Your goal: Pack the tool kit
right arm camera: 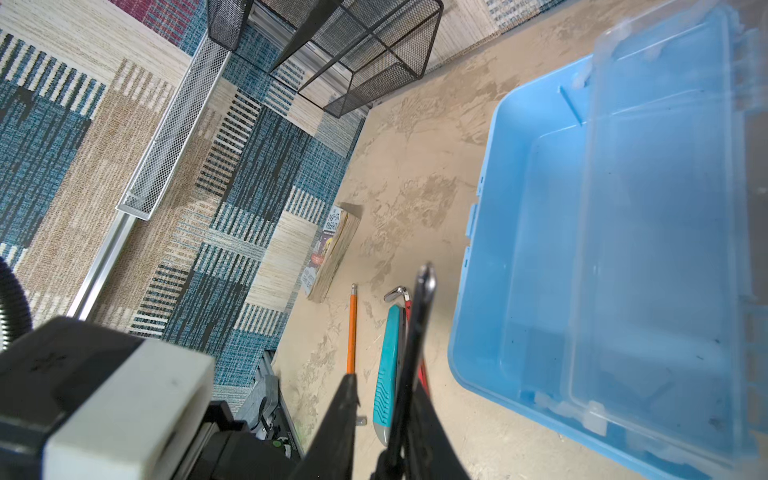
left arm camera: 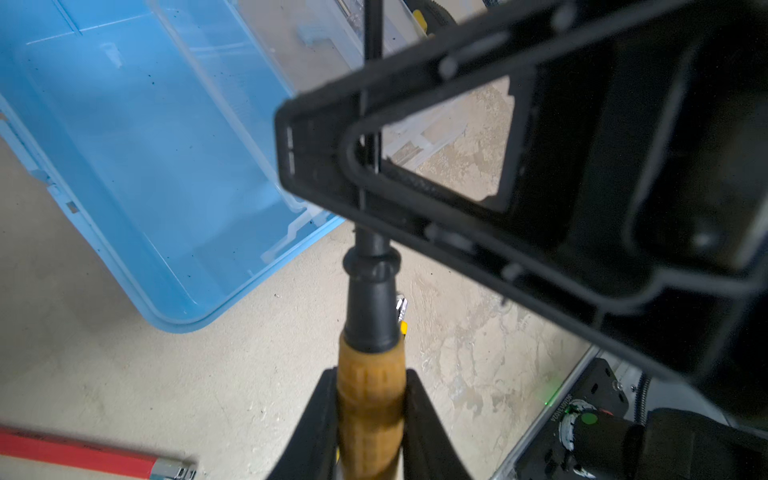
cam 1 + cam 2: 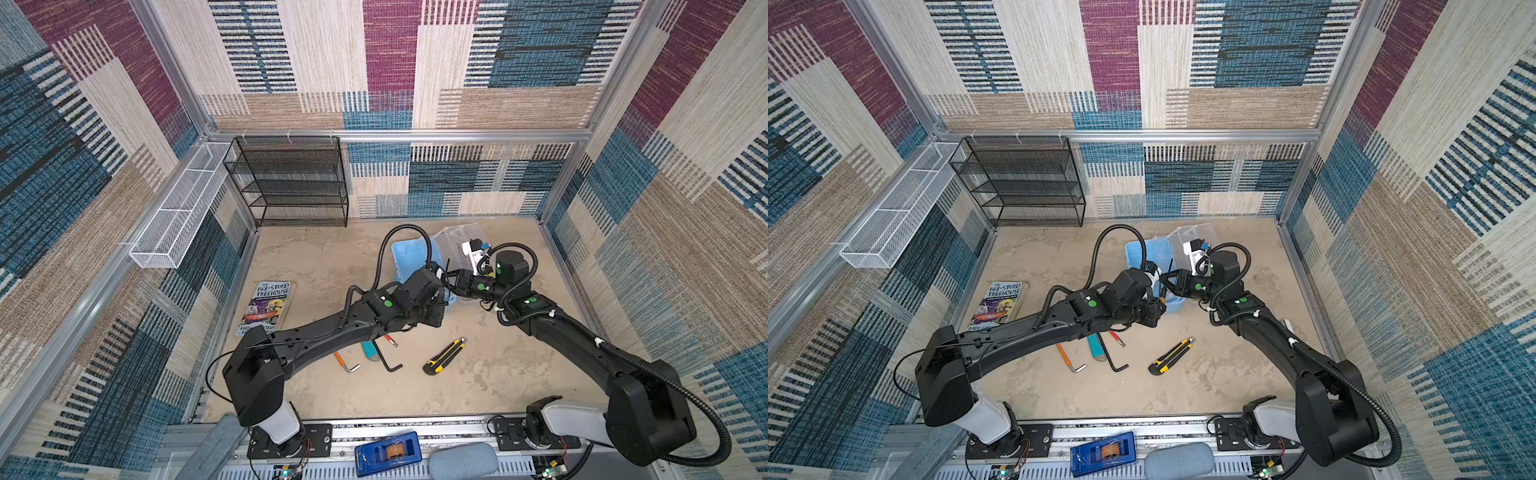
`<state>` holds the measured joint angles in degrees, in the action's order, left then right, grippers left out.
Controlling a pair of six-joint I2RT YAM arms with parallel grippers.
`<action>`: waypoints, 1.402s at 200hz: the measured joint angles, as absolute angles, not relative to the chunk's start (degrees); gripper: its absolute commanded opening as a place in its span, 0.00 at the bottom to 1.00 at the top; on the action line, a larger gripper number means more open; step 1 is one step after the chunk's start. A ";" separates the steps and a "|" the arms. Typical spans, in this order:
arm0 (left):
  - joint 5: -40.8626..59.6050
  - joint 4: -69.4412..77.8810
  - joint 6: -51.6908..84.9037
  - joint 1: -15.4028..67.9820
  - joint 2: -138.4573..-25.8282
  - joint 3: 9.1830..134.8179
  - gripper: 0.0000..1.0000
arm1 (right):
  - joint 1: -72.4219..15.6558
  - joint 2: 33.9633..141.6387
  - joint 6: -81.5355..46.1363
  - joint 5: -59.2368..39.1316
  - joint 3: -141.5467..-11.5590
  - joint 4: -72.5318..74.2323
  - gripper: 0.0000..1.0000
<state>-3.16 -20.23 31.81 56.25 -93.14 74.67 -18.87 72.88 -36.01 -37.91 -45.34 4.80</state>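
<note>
Left pincer (image 2: pixel 370 376) grips screwdriver (image 2: pixel 370 303) handle.

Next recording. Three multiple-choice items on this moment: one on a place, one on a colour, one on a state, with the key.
1. Where is the yellow-and-black utility knife? A in the case; B on the table; C on the black rack.
2. What colour is the handle of the screwdriver in the left gripper? A yellow-orange; B green; C white.
3. How is the case's clear lid? A latched shut; B missing; C swung open.
Key: 1 B, it lies flat on the table outside the case; 2 A, the left wrist view shows that colour in the grip; 3 C, the lid stands open beside the case.
</note>
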 measured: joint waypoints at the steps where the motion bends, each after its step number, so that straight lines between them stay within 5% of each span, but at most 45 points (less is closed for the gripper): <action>1: -3.18 -20.18 31.81 56.27 -93.14 74.67 0.05 | -18.87 72.88 -36.03 -37.89 -45.34 4.80 0.14; 23: -3.66 -19.53 31.83 56.27 -93.34 74.39 0.07 | -18.79 72.86 -36.40 -37.87 -45.32 4.80 0.11; 49: -4.34 -18.85 32.05 56.38 -93.36 73.89 0.22 | -18.79 72.84 -36.60 -37.93 -45.41 4.62 0.08; 98: -6.09 -17.15 33.04 56.27 -91.66 71.07 0.77 | -16.53 73.17 -33.95 -40.29 -49.12 1.39 0.05; 115: -7.94 -16.69 33.67 56.18 -89.19 68.60 0.87 | -13.56 73.17 -31.90 -40.75 -51.18 -1.43 0.05; 187: -14.81 -18.72 37.56 54.35 -78.32 56.84 0.93 | 0.05 80.47 -12.93 -30.55 -73.21 -21.10 0.07; 280: -17.74 -24.53 41.67 50.11 -71.77 50.78 0.94 | 0.78 92.40 0.80 -8.67 -85.23 -33.32 0.07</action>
